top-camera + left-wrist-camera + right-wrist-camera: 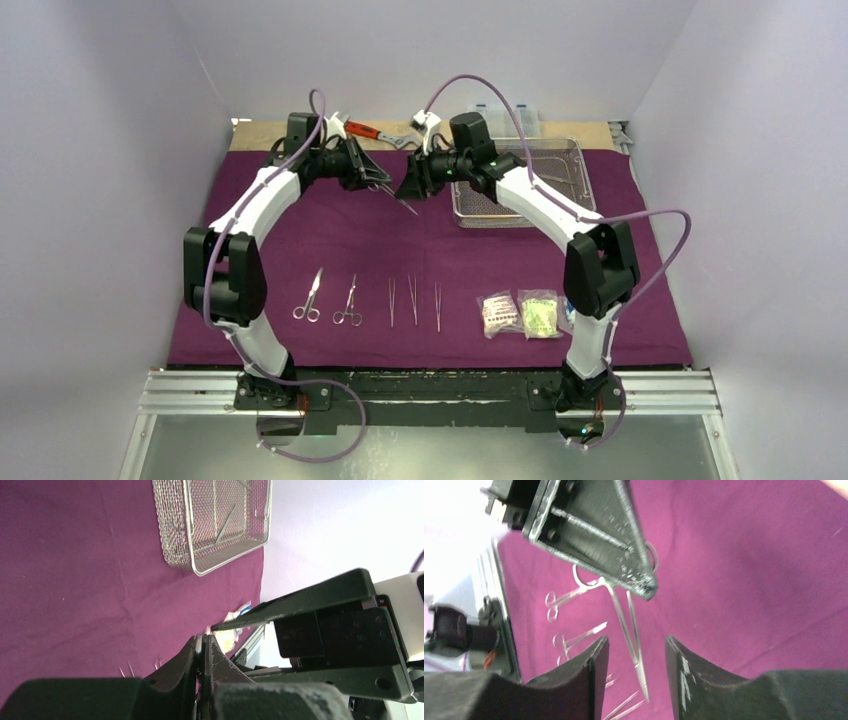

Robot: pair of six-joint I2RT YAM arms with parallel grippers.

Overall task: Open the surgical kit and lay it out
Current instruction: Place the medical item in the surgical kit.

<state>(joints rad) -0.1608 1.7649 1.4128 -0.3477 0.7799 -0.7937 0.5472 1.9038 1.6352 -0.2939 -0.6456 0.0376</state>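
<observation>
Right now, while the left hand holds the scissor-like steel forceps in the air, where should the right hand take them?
Probably the slim shanks of the forceps, from the tip end: the left hand holds the ring end, and the tips point between the open right hand's fingers.

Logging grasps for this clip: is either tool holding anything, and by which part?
The left tool holds scissor-like forceps just below their finger rings, tips pointing down. The right tool is open and empty.

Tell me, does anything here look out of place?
Only the red-handled wrench, lying on the bare tabletop beyond the purple cloth. It is a workshop tool, not a surgical one. Nothing else stands out.
</observation>
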